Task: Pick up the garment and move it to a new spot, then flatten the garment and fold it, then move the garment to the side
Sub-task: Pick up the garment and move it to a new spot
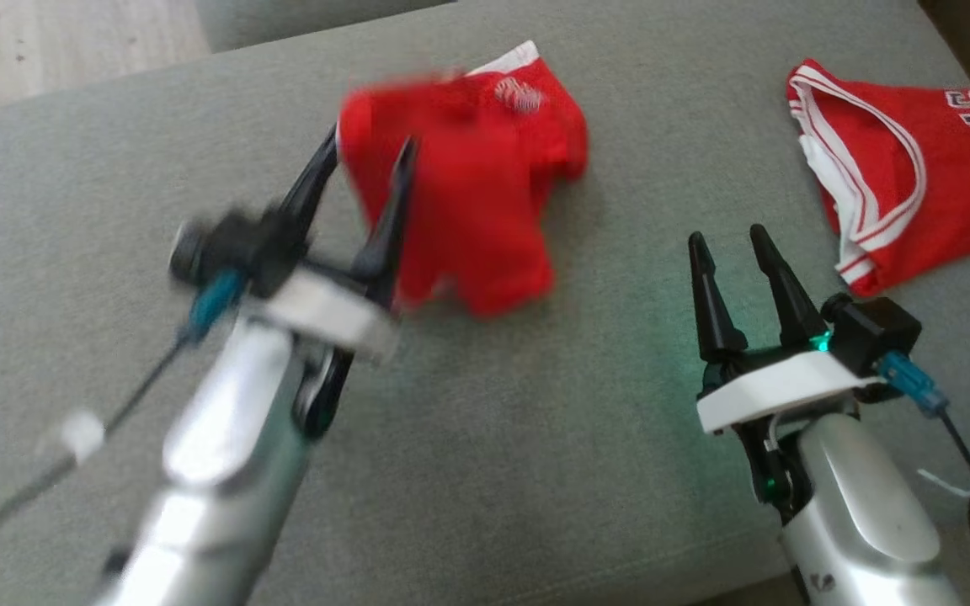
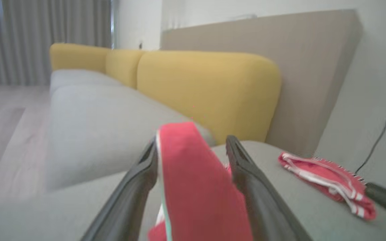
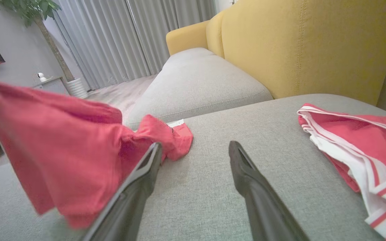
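Note:
The garment (image 1: 485, 194) is a red piece with a white band at its far edge, partly lifted off the grey cushion (image 1: 535, 438) and blurred. My left gripper (image 1: 370, 143) is at its left edge, jaws apart, with red cloth hanging between the fingers. In the left wrist view the garment (image 2: 193, 187) fills the gap of the left gripper (image 2: 192, 140) and lies against the left finger. My right gripper (image 1: 727, 236) stands open and empty over the cushion, to the garment's right. From the right wrist, the garment (image 3: 62, 150) billows left of the right gripper (image 3: 195, 144).
A red and white jersey (image 1: 898, 185) with lettering lies at the cushion's far right, also seen as the jersey (image 2: 323, 180) and the jersey (image 3: 357, 140). Yellow backrests (image 3: 313, 43) rise behind the cushions. Wooden floor (image 1: 47, 42) lies beyond the left edge.

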Motion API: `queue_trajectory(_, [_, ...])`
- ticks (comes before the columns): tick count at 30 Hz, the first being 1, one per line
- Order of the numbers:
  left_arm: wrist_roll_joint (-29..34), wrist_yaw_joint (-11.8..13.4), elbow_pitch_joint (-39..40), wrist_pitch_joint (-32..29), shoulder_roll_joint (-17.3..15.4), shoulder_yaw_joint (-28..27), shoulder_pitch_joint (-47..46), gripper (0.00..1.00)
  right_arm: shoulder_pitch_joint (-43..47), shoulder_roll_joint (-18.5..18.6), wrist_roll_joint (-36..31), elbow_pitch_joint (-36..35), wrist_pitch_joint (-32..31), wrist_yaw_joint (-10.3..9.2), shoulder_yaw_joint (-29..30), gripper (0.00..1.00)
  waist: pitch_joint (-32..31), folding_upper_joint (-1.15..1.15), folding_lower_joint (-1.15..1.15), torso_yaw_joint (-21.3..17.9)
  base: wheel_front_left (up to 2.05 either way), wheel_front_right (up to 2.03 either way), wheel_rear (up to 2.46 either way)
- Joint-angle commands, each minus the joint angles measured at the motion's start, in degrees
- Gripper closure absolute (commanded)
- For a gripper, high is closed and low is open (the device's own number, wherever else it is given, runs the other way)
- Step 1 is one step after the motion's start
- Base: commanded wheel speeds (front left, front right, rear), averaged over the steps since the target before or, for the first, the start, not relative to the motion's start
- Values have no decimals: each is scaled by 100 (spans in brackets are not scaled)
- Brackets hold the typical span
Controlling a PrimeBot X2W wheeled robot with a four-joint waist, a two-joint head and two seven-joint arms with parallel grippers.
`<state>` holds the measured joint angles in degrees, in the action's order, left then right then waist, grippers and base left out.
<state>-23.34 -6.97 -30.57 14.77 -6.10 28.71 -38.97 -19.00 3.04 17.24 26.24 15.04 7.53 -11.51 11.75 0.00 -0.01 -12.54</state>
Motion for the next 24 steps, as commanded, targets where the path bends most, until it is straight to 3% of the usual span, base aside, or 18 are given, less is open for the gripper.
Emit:
queue_trajectory(1, [37,90,61,22,-109,-401,198,0,74,-16,45,-163,-4,-4,-87,0,-47,0,1,82,0,0,0])
queue_trajectory(13, [696,487,644,22,-10,-2211,2672,0,450,-16,-47,-111,-4,-4,154,0,-640,0,1,789,0,0,0])
queue_trajectory(20, [1075,486,1213,23,206,-3067,3653,0,714,-16,-39,-50,-4,-4,190,0,-984,0,1,955,0,0,0])
queue_trajectory(24, [1303,451,1371,23,279,-3225,4003,0,841,-16,-50,0,-4,-4,144,0,-1064,0,1,970,0,0,0])
